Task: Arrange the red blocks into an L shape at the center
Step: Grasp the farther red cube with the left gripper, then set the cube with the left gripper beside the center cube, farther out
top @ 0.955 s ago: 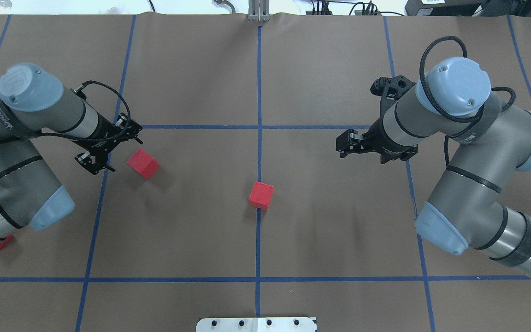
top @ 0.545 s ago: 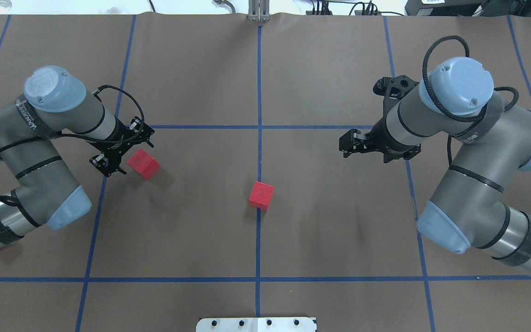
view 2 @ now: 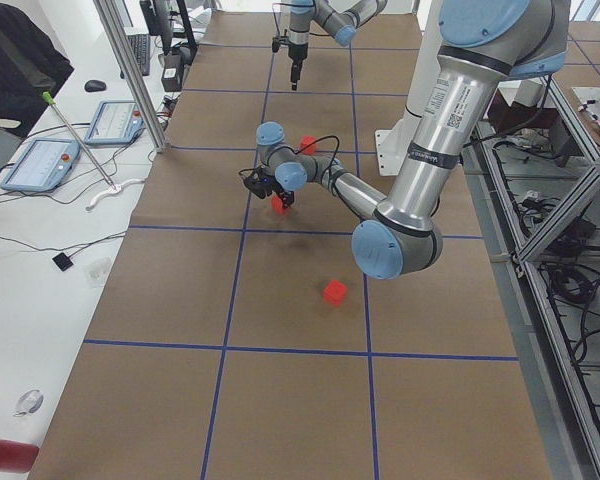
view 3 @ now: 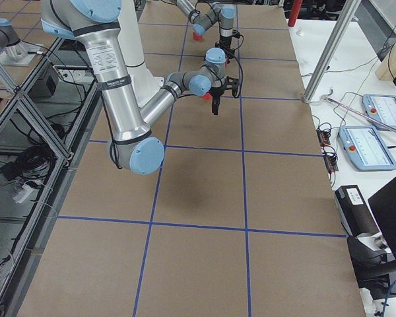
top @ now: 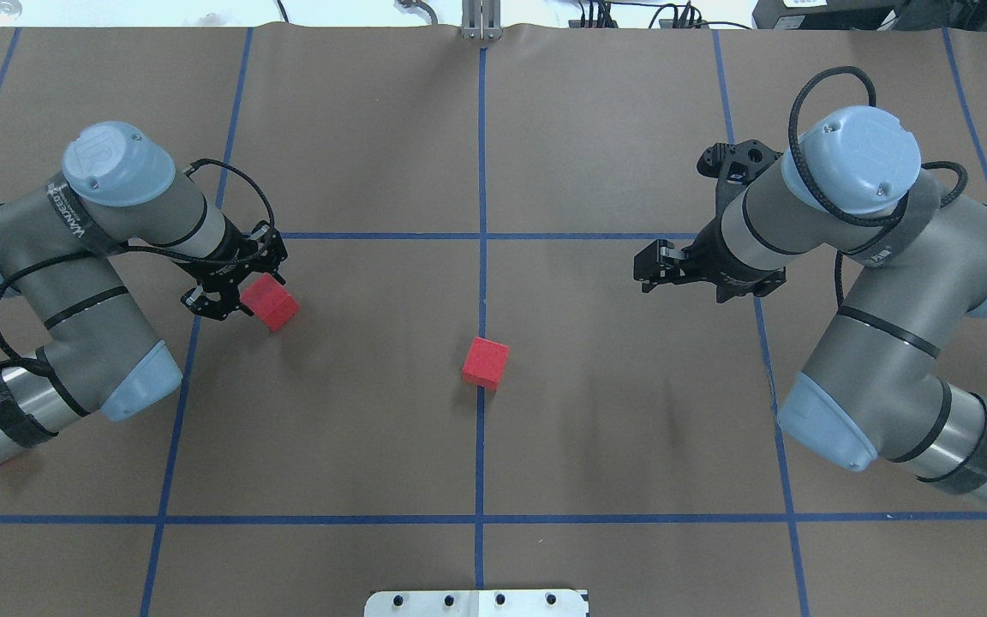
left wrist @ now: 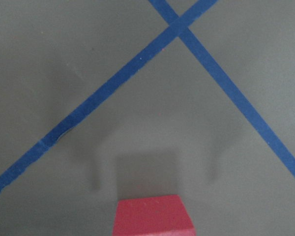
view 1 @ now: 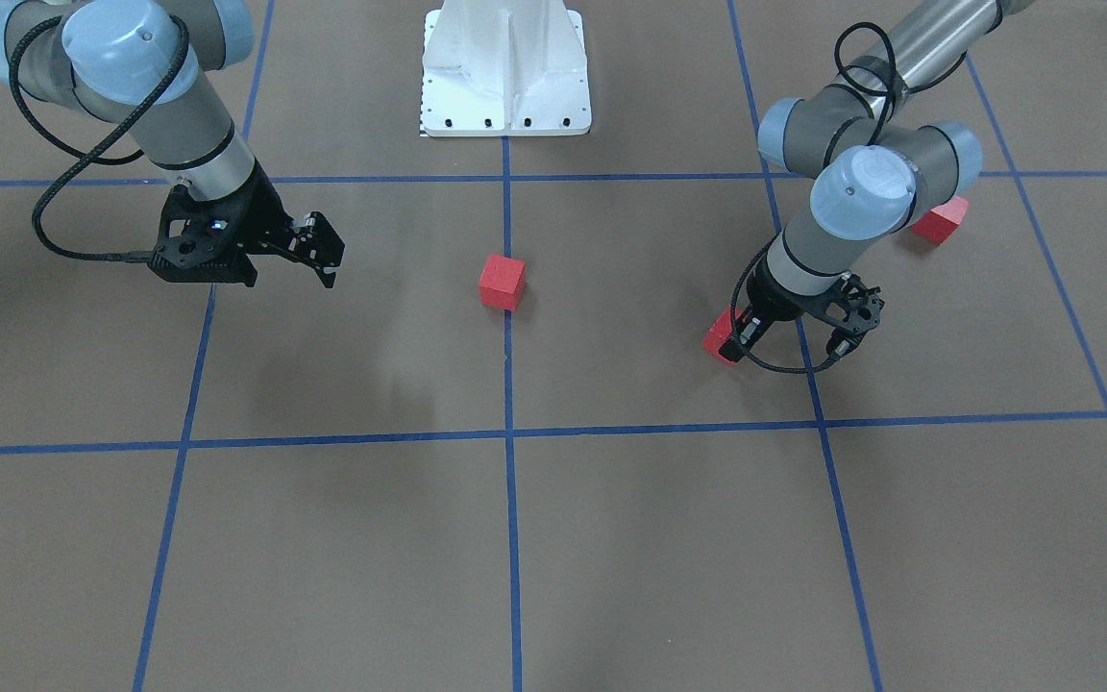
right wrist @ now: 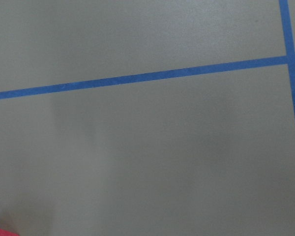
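Observation:
One red block point(top: 486, 362) point(view 1: 502, 282) lies on the centre grid line. A second red block point(top: 271, 302) point(view 1: 719, 338) lies in the left square. My left gripper point(top: 238, 284) point(view 1: 792, 332) hovers open right at its side and partly hides it in the front-facing view. In the left wrist view this block point(left wrist: 154, 215) sits at the bottom edge with a finger shadow on either side. A third red block point(view 1: 938, 219) lies behind the left arm's elbow. My right gripper point(top: 643, 269) point(view 1: 325, 252) looks open and empty, held above the table right of centre.
Blue tape lines point(top: 481, 236) divide the brown table cover into large squares. The robot's white base plate point(view 1: 505, 67) point(top: 476, 602) sits at the near middle edge. Side benches with tablets point(view 2: 42, 162) and metal posts point(view 3: 327, 49) flank the table ends.
My left arm has swung toward the second block, bringing the open gripper from beside it to right at it. My right gripper has stayed practically in place. The blocks have not moved.

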Controlling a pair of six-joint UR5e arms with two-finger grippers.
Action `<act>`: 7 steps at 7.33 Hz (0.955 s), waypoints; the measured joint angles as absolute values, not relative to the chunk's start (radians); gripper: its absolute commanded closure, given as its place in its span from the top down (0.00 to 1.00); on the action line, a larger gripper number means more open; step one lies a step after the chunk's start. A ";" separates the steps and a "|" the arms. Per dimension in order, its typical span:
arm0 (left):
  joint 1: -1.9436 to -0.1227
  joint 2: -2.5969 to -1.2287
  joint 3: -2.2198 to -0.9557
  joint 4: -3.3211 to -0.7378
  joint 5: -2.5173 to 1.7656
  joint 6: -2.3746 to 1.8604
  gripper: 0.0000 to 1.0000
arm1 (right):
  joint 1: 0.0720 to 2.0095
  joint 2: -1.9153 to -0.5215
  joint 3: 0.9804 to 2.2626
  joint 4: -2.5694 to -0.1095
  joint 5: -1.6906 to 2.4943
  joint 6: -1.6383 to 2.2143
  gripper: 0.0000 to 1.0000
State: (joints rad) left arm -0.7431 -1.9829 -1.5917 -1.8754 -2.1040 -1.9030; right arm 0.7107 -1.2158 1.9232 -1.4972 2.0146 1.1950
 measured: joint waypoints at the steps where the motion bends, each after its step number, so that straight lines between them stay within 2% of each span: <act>1: -0.743 -1.997 -1.592 -1.869 -2.105 -1.901 0.00 | 0.716 -1.218 1.923 -1.497 2.015 1.195 1.00; 4: -0.734 -2.175 -1.578 -1.736 -2.114 -1.612 0.00 | 0.788 -1.252 1.921 -1.500 2.046 1.086 1.00; 7: -0.666 -2.366 -1.465 -1.647 -2.062 -1.271 0.00 | 0.843 -1.288 1.905 -1.500 2.073 0.984 1.00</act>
State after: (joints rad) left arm -0.6657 -2.3664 -1.4649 -1.6467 -2.0616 -1.2707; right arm 0.8433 -1.2878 1.9052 -1.5002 2.0732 0.9836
